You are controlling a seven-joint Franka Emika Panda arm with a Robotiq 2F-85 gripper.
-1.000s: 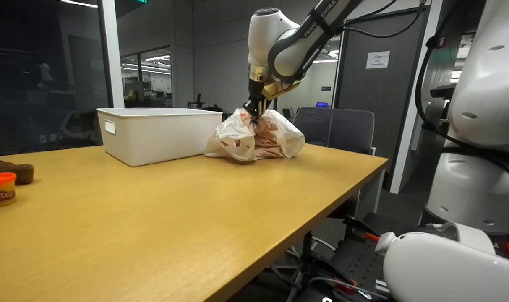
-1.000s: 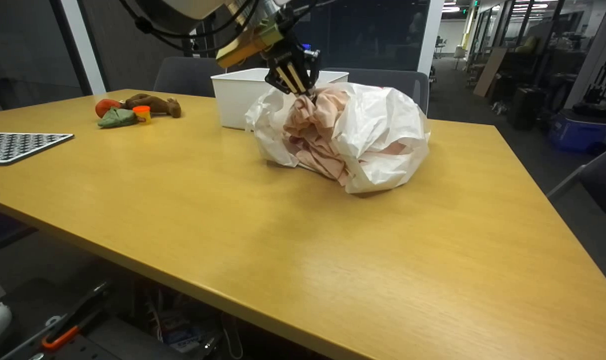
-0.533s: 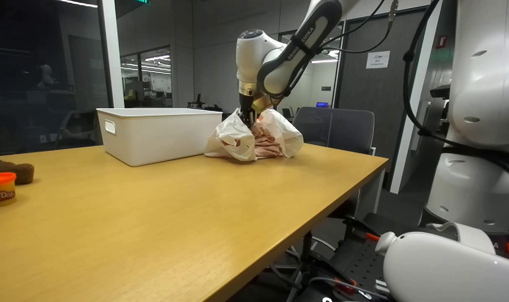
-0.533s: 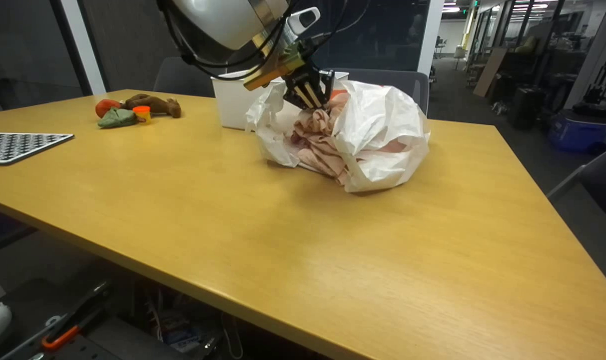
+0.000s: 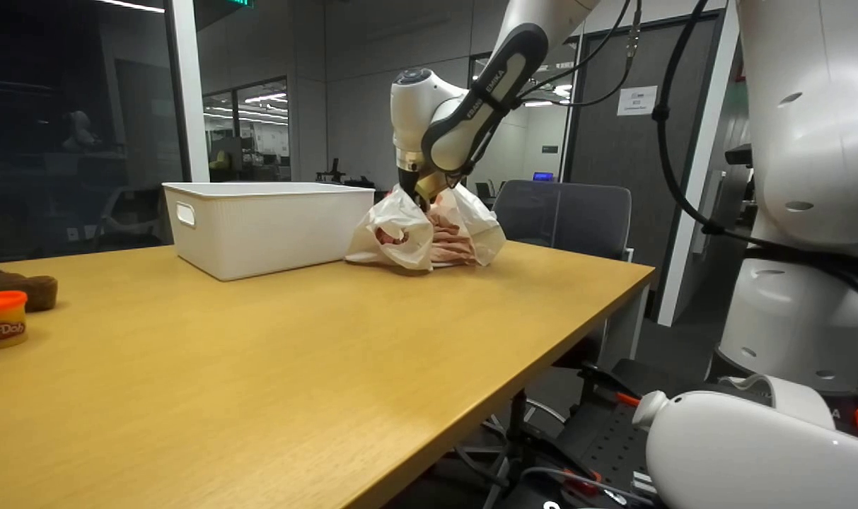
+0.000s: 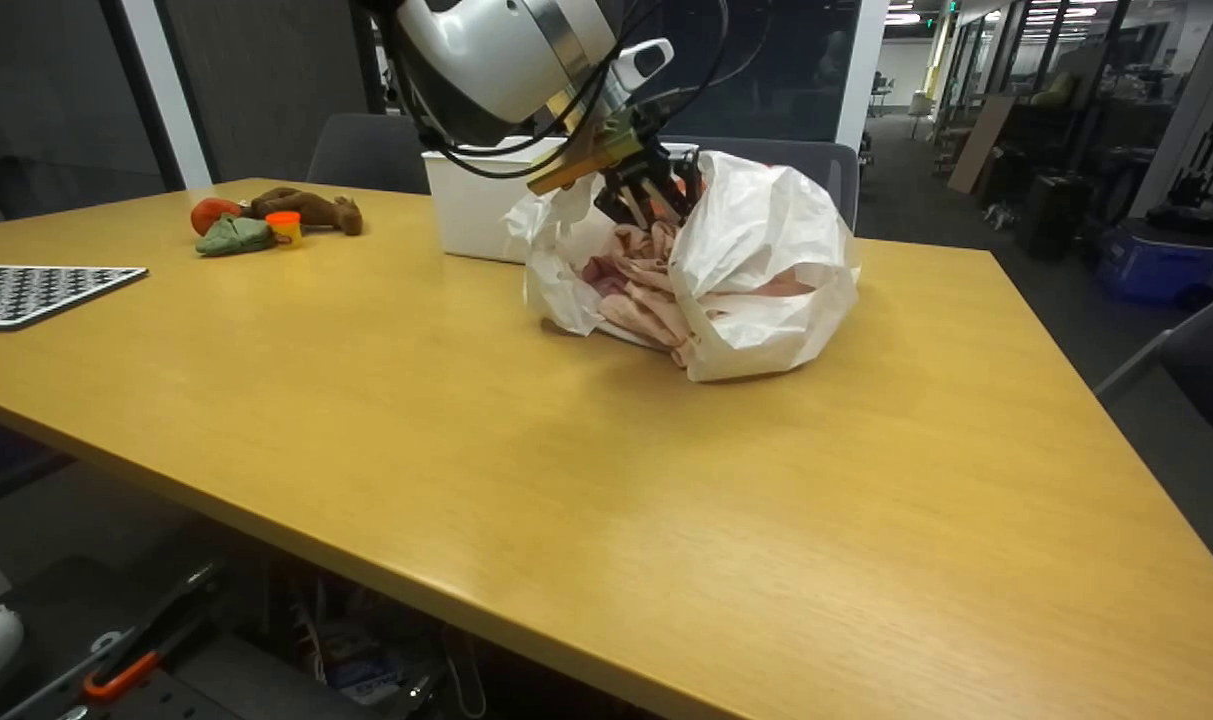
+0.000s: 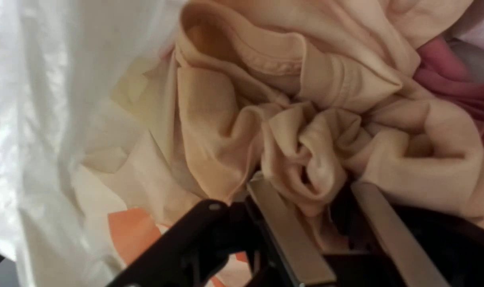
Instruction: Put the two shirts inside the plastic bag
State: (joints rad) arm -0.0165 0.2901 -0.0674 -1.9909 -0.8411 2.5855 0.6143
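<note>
Glare on tbl (image 6: 686,540), wrist pic soft

On a table (image 6: 566,480), a plastic bag (image 6: 751,225) lies with a shirt (image 7: 325,131) in its mouth and a second shirt (image 7: 453,75), partly covered, to the right of the first in the wrist view. The gripper (image 7: 310,184) sits inside the bag's opening, its fingertips (image 7: 265,195) at the first shirt's folds. In an exterior view, a storage bin (image 5: 273,233) stands left of the bag, with an office chair (image 5: 577,215) behind to the right, past the table's far edge. In an exterior view, a Play-Doh tub (image 6: 284,228) stands well left of the bag, a board (image 6: 46,298) farther left and nearer the camera, and the bin behind the bag
</note>
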